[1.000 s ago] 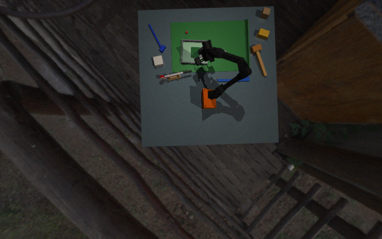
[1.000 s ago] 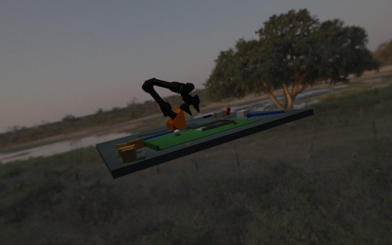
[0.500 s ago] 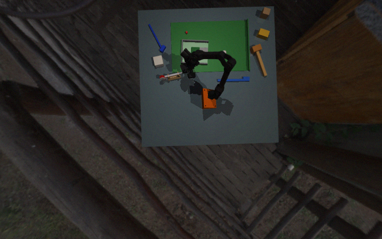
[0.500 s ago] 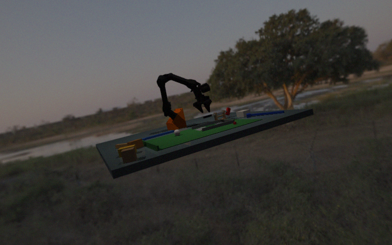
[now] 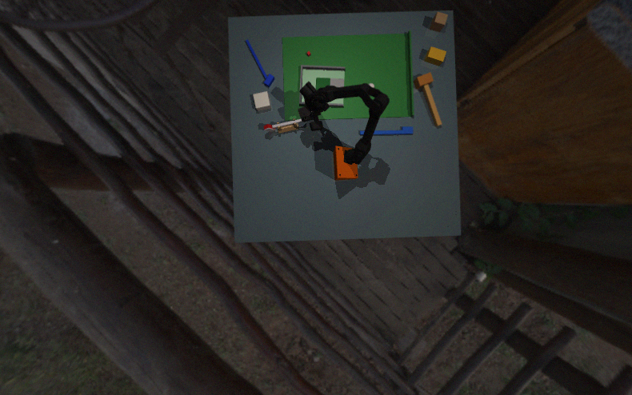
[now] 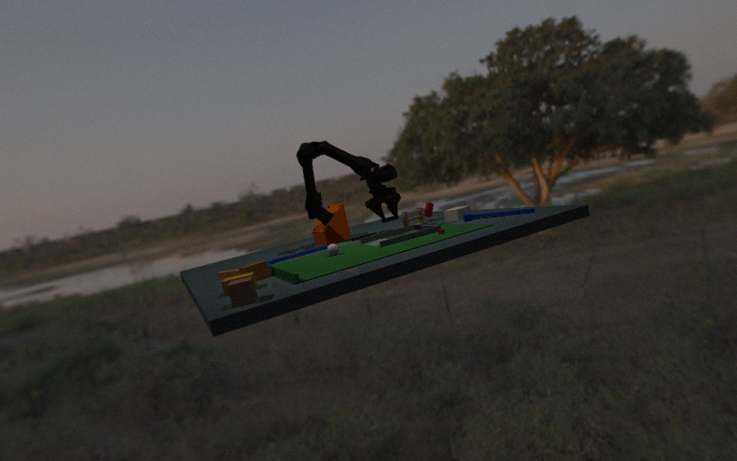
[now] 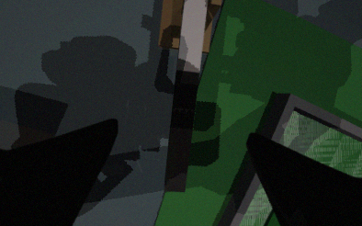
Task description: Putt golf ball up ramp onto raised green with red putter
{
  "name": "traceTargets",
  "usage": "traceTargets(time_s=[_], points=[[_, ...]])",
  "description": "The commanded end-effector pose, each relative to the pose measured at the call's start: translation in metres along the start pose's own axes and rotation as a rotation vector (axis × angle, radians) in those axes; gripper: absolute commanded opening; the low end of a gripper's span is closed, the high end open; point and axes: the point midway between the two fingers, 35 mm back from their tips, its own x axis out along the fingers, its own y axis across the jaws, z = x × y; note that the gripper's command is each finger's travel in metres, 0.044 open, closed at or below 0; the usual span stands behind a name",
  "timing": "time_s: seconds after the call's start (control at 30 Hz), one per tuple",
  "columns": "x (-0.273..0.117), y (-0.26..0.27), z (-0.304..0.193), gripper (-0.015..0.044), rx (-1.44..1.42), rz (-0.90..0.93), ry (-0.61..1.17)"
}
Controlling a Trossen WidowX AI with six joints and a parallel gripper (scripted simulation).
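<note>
Your released fingers straddle the red-headed, pale-shafted putter (image 5: 282, 125) near the tabletop's (image 5: 284, 206) left edge; closing off-centre could knock it aside.

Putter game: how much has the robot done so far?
Nothing finished yet. The claw is open and holding nothing, above the red putter, which lies on its wooden stand beside the green mat. Left: grab it, then putt the golf ball up onto the raised green.
</note>
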Motion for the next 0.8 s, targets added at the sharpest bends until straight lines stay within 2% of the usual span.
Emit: traceTargets(time_s=[0.0,0.67,0.77], points=[[0.011,0.002,-0.005,0.0440,-0.002,0.009,0.009],[0.034,0.003,-0.012,0.0440,-0.002,0.009,0.010],[0.031,0.002,-0.010,0.0361,0.002,0.008,0.006]])
